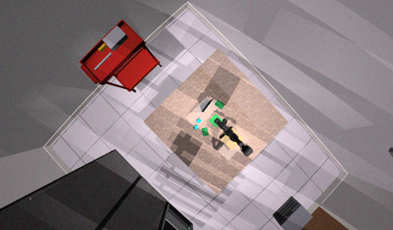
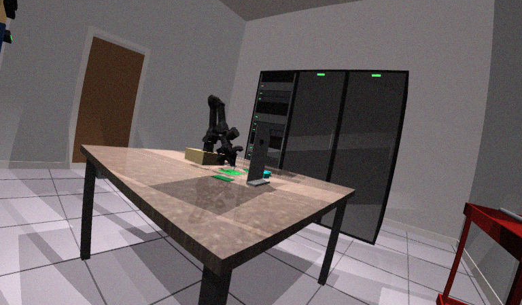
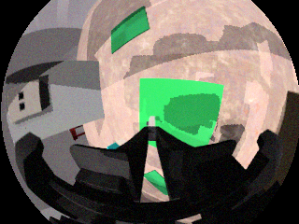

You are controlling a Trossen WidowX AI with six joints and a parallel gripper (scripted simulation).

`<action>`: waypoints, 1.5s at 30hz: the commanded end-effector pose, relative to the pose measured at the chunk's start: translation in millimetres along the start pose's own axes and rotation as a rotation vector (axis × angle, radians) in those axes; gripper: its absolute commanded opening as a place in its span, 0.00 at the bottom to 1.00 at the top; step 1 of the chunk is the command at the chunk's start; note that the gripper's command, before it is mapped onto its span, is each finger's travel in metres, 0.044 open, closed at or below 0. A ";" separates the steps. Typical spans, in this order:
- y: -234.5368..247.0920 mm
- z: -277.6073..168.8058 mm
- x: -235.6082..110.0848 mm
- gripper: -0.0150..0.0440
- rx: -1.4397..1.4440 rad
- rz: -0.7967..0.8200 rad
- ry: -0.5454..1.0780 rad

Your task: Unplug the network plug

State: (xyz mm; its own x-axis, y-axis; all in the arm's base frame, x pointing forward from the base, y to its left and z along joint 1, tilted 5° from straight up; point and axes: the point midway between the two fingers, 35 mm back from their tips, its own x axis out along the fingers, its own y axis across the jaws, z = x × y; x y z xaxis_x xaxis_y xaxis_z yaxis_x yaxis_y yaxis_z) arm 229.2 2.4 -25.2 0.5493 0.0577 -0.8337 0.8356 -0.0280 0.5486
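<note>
1 plug [image 3: 151, 122] pinched between narrow jaws, above bright green square [image 3: 187, 108]

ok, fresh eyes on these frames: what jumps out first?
The bright green square on the table fills the middle of the wrist view, with the end effector poised right above it, shut on a small pale plug. Next, the black arm bent over that spot beside the grey upright panel. Off the table, the red cart stands out in the top view.
</note>
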 end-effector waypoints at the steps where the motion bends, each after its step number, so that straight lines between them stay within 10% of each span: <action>1: -6.0 0.5 3.0 0.25 0.005 -0.013 -0.004; 45: -11.2 -2.5 13.9 0.25 0.001 -0.005 0.000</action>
State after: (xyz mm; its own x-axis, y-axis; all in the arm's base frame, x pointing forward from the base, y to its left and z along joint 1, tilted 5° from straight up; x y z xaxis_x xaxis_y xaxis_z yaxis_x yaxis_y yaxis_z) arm 227.5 6.0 -42.9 0.5447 0.0579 -0.8366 0.8386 -0.0288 0.5440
